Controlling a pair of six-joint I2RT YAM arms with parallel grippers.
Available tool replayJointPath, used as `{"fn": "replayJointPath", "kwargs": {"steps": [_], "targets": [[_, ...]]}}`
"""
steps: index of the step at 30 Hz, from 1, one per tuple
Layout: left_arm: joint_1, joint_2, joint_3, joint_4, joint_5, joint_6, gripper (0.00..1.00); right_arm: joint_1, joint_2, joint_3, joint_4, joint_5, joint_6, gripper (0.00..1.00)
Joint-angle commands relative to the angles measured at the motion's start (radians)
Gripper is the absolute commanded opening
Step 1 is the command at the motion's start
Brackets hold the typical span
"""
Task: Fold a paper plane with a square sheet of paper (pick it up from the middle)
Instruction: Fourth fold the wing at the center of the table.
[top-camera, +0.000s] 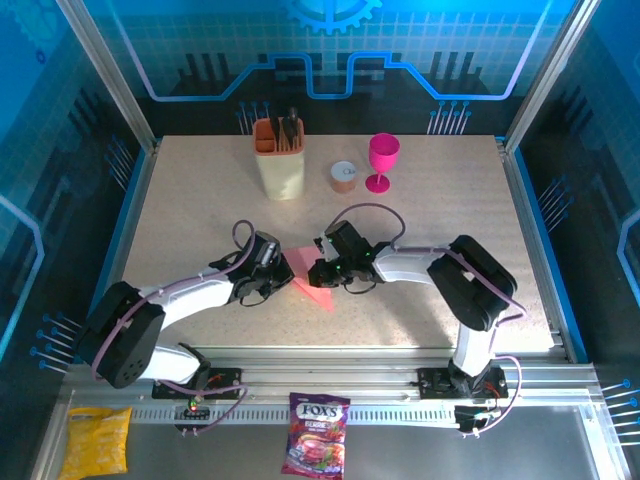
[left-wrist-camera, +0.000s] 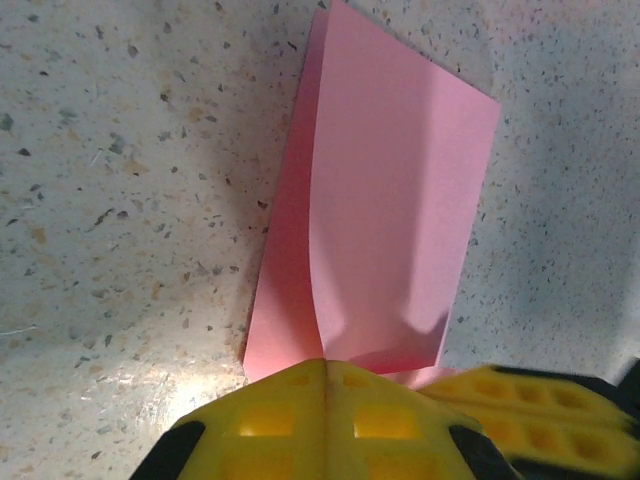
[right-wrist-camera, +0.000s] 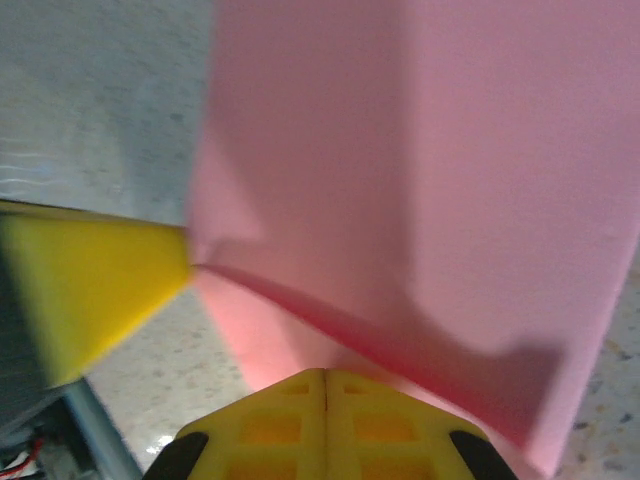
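A: While both sets of jaws were closed, where was the paper (left-wrist-camera: 390, 200)?
B: Pinched in the left gripper (left-wrist-camera: 325, 368), folded, stretching ahead of its tips; the right gripper (right-wrist-camera: 325, 378) held nothing.

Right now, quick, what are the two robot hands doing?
Left gripper: closed, pinching the pink paper.
Right gripper: closed, empty, over the same paper.
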Motion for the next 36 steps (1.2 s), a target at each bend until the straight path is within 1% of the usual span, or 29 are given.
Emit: {"fn": "replayJointPath", "kwargs": {"steps": [1, 4, 6, 12, 15, 22, 24, 31, 33, 36], "targets": [[0.003, -0.035, -0.006, -0.035, -0.009, -0.005, 0.0, 0.006, 0.053, 0.009, 0.014, -0.014, 0.008, 0.0], [0.003, -0.045, -0.002, -0.044, -0.008, -0.005, 0.0, 0.004, 0.077, 0.01, 0.023, -0.024, 0.006, 0.0], [0.002, -0.046, -0.003, -0.046, -0.004, -0.007, 0.0, -0.002, 0.066, 0.003, 0.032, -0.036, 0.005, 0.0], [-0.01, -0.058, -0.006, -0.058, -0.009, -0.037, 0.0, -0.014, -0.077, -0.065, 0.043, -0.034, -0.008, 0.0], [-0.025, -0.063, -0.001, -0.079, -0.025, -0.068, 0.0, 0.0, -0.14, -0.075, 0.005, 0.005, -0.036, 0.08], [-0.074, -0.093, 0.024, -0.161, -0.088, -0.161, 0.0, 0.103, -0.177, -0.075, -0.093, 0.19, -0.105, 0.32], [-0.084, -0.105, 0.029, -0.184, -0.105, -0.192, 0.0, 0.135, -0.185, -0.1, -0.108, 0.255, -0.113, 0.36], [-0.095, -0.132, 0.036, -0.237, -0.134, -0.264, 0.0, 0.264, -0.203, -0.084, -0.182, 0.487, -0.153, 0.42], [-0.097, -0.136, 0.036, -0.241, -0.135, -0.276, 0.0, 0.291, -0.2, -0.067, -0.202, 0.539, -0.161, 0.43], [-0.097, -0.136, 0.033, -0.24, -0.131, -0.291, 0.0, 0.32, -0.186, -0.033, -0.227, 0.582, -0.177, 0.43]]}}
